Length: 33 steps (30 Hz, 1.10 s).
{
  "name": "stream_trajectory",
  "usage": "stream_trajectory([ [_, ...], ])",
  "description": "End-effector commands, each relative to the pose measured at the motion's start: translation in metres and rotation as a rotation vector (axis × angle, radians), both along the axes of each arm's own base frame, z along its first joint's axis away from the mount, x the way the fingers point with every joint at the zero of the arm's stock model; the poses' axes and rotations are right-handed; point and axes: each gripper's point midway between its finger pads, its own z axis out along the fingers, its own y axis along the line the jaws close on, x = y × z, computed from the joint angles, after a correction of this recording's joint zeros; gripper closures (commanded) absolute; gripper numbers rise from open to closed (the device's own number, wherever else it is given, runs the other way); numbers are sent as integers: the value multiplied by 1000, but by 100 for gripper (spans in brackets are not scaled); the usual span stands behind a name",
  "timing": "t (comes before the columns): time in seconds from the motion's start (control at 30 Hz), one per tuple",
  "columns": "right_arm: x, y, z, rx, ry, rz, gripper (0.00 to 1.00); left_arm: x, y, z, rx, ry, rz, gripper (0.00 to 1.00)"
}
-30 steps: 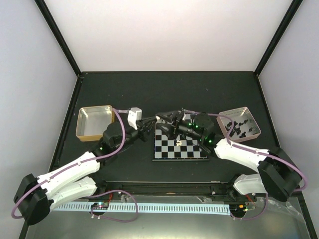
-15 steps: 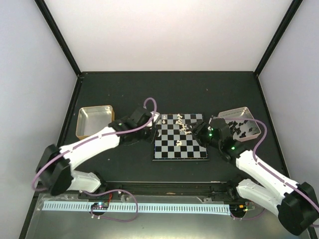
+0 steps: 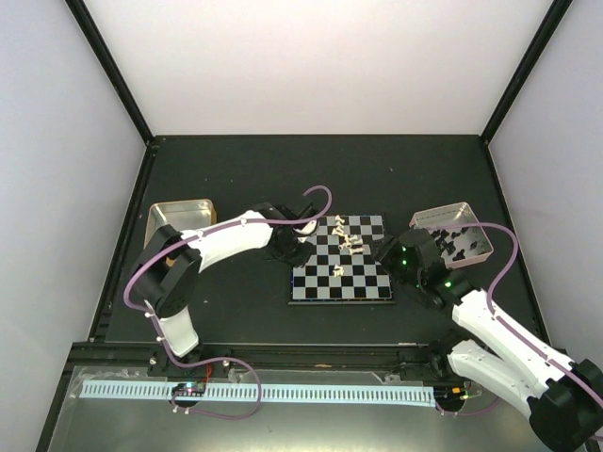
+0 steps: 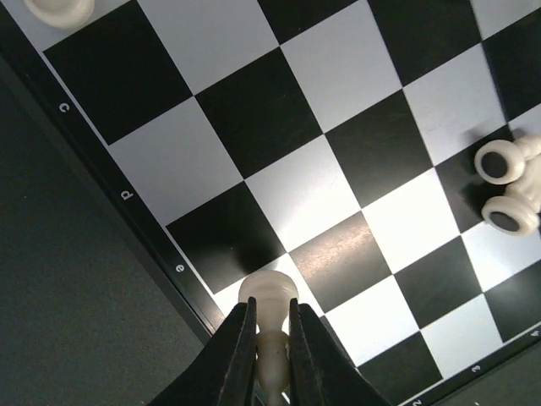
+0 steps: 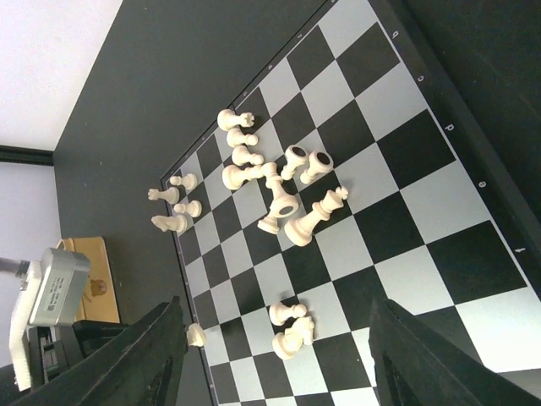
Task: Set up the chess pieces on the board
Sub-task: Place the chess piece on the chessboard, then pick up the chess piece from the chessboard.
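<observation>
The board (image 3: pixel 363 282) lies flat at the table's middle. My left gripper (image 3: pixel 294 249) is at its left edge, shut on a cream-white chess piece (image 4: pixel 270 315) whose base hangs just above a pale edge square next after the dark one beside the letter "e". That piece (image 5: pixel 196 336) also shows at the rim in the right wrist view. Several cream-white chess pieces (image 5: pixel 287 190) lie tumbled on the board's far half, and two more (image 5: pixel 290 326) lie nearer. My right gripper (image 5: pixel 277 309) hangs open above the board's right side (image 3: pixel 384 250), holding nothing.
A gold metal tray (image 3: pixel 177 221) stands left of the board. A pinkish tray (image 3: pixel 473 247) holding several black pieces stands to the right. Two toppled pieces (image 4: pixel 509 186) and one upright piece (image 4: pixel 59 8) lie near my left gripper.
My left arm has folded in and brought its gripper, with the piece, down along the board's left edge. My right gripper has drawn back from over the board to its right side and opened wider.
</observation>
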Motion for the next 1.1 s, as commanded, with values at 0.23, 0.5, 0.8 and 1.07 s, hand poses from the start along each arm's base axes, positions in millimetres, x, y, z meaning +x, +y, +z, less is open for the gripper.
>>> stream_trajectory([
  [0.23, -1, -12, -1, -52, -25, -23, 40, 4, -1, -2, 32, -2, 12, 59],
  [0.5, -1, -9, 1, -37, -25, -10, 40, -12, 1, -9, 2, 33, 8, 70],
  [0.8, -2, -7, -3, -39, -10, -2, 40, -9, -5, -3, -17, -2, -7, 89],
  [1.07, -3, -11, -2, -51, -18, -9, 40, 23, -6, 14, 19, -107, 24, 94],
])
